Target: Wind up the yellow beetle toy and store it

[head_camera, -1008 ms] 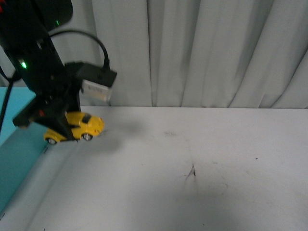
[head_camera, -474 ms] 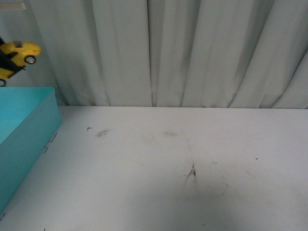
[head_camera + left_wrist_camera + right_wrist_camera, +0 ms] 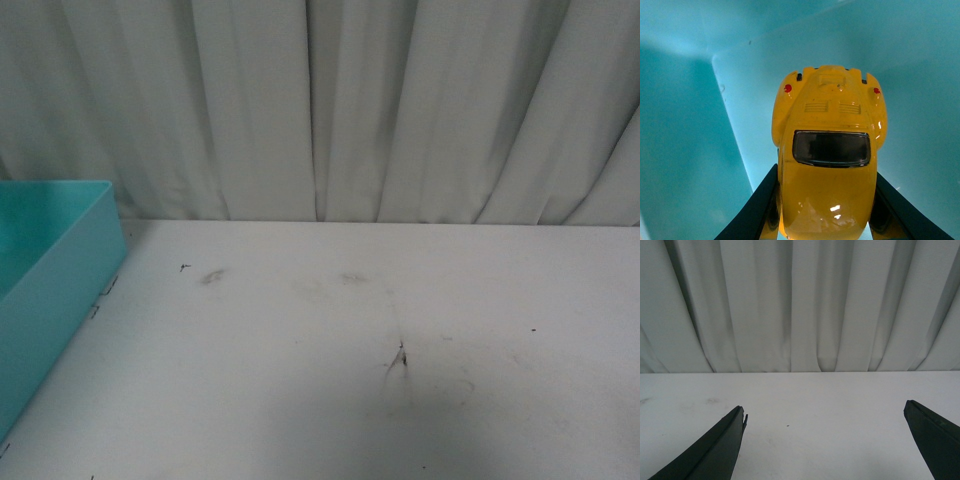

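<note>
Left wrist view: left pincer (image 3: pixel 825 212) pinches the toy car (image 3: pixel 827 150) by its sides, blue box (image 3: pixel 690 150) beyond; it looks hard, light, slippery.

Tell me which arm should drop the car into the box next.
Left. The left gripper grips the yellow car, with the inside of the teal box right beneath it. The right gripper is open and empty over the table.

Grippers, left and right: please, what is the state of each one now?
Left gripper: closed on the yellow beetle toy, over the teal box.
Right gripper: open, holding nothing, over the table.
</note>
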{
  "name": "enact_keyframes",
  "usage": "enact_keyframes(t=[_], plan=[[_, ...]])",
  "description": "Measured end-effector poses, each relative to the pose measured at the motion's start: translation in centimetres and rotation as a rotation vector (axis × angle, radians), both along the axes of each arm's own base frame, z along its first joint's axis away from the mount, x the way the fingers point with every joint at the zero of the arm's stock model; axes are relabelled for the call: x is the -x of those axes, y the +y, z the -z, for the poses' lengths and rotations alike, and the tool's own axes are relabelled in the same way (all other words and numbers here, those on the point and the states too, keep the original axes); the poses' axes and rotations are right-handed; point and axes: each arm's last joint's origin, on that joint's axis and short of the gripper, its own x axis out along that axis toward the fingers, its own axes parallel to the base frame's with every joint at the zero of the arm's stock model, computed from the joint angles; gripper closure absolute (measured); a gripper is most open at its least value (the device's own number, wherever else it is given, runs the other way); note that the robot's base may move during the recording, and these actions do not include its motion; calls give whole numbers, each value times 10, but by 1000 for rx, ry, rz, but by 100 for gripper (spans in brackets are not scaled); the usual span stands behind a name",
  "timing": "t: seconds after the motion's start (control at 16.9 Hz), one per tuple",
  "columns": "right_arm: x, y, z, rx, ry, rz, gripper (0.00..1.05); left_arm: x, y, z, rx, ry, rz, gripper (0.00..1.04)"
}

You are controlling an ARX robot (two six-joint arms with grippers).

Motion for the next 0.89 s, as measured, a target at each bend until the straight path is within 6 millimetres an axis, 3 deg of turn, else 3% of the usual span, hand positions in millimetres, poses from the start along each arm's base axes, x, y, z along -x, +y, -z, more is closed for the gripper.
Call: enact_keyframes(t=[0.18, 0.36, 0.42, 0.71, 0.89], plan=[[0, 0, 0, 0, 0, 0, 6, -3, 10, 33, -68, 1, -111, 64], [0, 0, 0, 0, 0, 0, 6, -5, 17, 52, -92, 10, -157, 64], [0, 0, 0, 0, 1, 0, 6, -4, 17, 56, -83, 24, -163, 60], [0, 0, 0, 0, 0, 0, 6, -1, 13, 57, -31, 54, -149, 7], [0, 0, 0, 0, 0, 0, 6, 2, 11, 40, 40, 26, -129, 7]])
